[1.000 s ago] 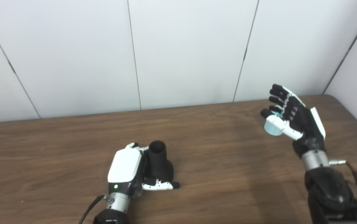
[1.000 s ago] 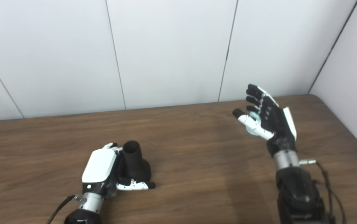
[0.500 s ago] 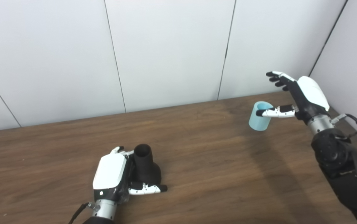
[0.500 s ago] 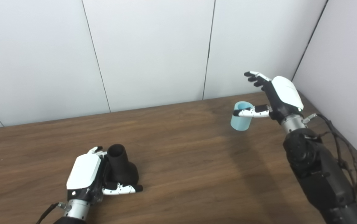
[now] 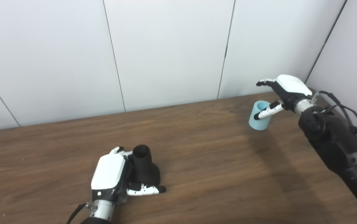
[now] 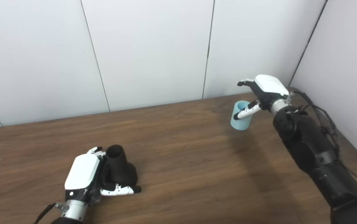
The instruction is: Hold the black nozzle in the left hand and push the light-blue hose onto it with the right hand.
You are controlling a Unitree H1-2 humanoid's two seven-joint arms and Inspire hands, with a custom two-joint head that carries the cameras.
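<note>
**Nozzle gripped at left, hose piece under the right hand**

At the left we see the left hand (image 5: 108,177), glossy white shell over black fingers, wrapped around the black nozzle (image 5: 144,166). The nozzle is matte, a narrow round neck with an open mouth rising from a wider base that rests on the wood-grain table (image 5: 203,161). Bare brown tabletop lies between the two hands, well apart. At the far right the light-blue hose (image 5: 259,116), a short smooth open-topped cylinder, stands upright on the table near the back edge. Above it we see the right hand (image 5: 286,91), fingers together and slightly curved, thumb across the hose's rim; it holds nothing. Plain pale wall panels (image 5: 166,53) stand behind.
</note>
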